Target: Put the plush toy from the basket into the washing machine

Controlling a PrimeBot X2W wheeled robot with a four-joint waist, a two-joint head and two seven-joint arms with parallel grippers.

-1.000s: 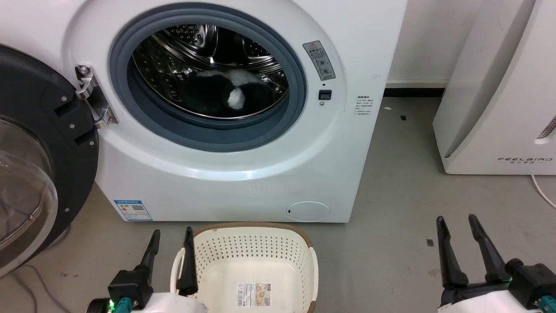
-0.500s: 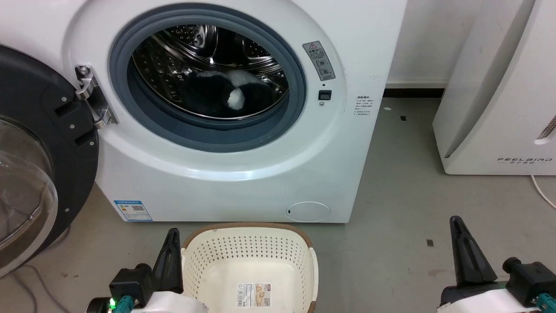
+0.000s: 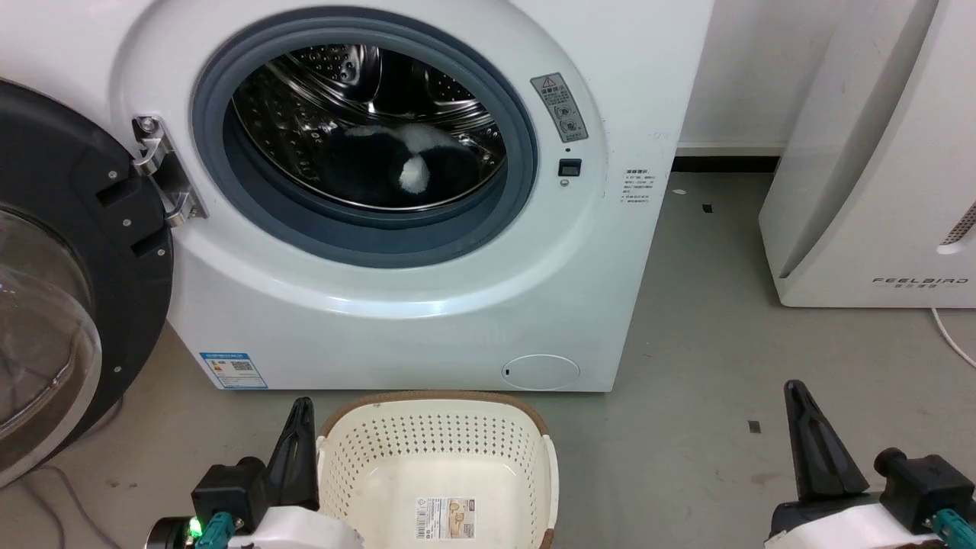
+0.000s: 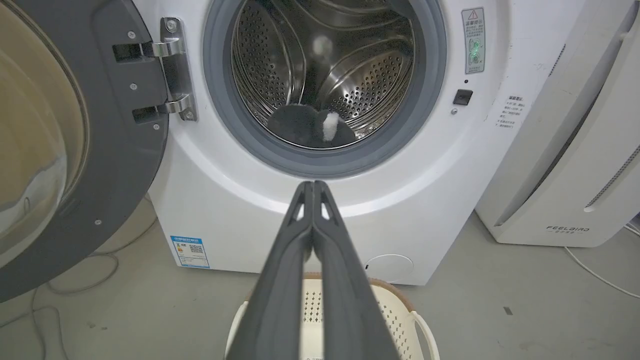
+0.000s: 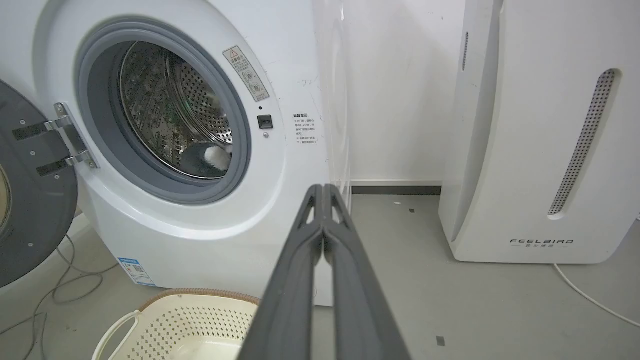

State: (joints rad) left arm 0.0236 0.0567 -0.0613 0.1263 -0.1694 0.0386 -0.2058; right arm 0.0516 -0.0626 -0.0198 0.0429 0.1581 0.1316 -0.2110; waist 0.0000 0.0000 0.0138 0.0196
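Note:
The black-and-white plush toy (image 3: pixel 404 164) lies inside the steel drum of the white washing machine (image 3: pixel 427 305), its white tuft facing the opening; the toy (image 4: pixel 312 127) and the same toy (image 5: pixel 207 157) also show in both wrist views. The black-rimmed glass door (image 3: pixel 69 274) hangs wide open at the left. On the floor before the washer stands the cream basket (image 3: pixel 438 465), holding nothing but its paper label. My left gripper (image 3: pixel 301 412) is shut just left of the basket. My right gripper (image 3: pixel 797 396) is shut at the lower right, over bare floor.
A white FEELBIRD appliance (image 3: pixel 877 175) stands to the right of the washer with a white cable (image 3: pixel 953 335) on the grey floor beside it. Grey cables (image 4: pixel 75 280) lie under the open door. Open floor lies between the washer and that appliance.
Both grippers, open a second ago, have closed their fingers together. The toy, the basket and the door have stayed where they were.

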